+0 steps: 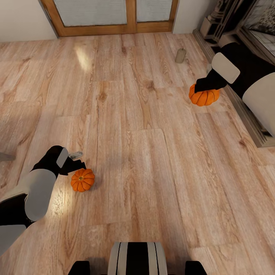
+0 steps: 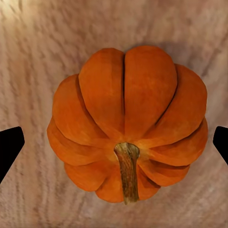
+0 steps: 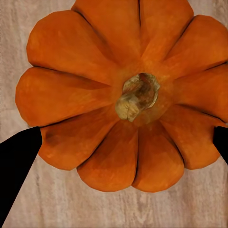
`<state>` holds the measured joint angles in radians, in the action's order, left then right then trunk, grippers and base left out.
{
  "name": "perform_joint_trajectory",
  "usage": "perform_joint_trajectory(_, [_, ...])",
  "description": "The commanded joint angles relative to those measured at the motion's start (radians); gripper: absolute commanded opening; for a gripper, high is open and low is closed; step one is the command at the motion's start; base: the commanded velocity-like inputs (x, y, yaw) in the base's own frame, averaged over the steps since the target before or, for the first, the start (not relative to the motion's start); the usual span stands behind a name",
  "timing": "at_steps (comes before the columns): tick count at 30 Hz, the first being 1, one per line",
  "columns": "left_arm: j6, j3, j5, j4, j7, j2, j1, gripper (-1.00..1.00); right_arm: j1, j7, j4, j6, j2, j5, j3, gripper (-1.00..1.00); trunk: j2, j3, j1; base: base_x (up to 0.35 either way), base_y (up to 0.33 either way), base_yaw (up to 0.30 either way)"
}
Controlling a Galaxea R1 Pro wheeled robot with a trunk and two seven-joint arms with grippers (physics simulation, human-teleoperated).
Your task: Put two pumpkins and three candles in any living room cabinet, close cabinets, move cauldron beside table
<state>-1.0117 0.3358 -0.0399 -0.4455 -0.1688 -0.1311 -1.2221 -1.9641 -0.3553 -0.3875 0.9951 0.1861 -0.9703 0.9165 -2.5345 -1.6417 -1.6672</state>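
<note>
1. The pale wood-plank floor fills the head view; a wood-framed glazed door runs along its 12 o'clock edge, and a long dark unit runs down the 2 to 3 o'clock edge.
2. The right arm reaches in from 3 o'clock. Its right gripper sits on top of a ribbed round orange pumpkin near 2 o'clock. In the right wrist view the black fingertips overlap that pumpkin's sides, so the jaws seem clenched on it.
3. The left arm enters from 8 o'clock. Its left gripper hangs just above a second orange pumpkin on the floor near 8 o'clock. In the left wrist view the jaws stand released, fingertips clear of this pumpkin.
4. A short grey-beige candle stands on the floor near 1 o'clock.
</note>
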Motion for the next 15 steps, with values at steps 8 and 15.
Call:
perform_joint_trajectory(8, [-0.002, 0.005, -0.033, -0.001, -0.006, 0.001, 0.000, 1.00, -0.001, -0.007, -0.002, 0.001, 0.000, -0.010, 0.009, -1.00, -0.001, -0.008, -0.001, 0.000, 0.000, 0.000])
perform_joint_trajectory(15, [-0.003, 0.005, -0.038, -0.001, -0.005, -0.001, 0.000, 1.00, -0.001, -0.006, -0.001, 0.002, 0.000, -0.010, 0.011, -1.00, -0.001, -0.008, -0.001, 0.000, 0.000, 0.000])
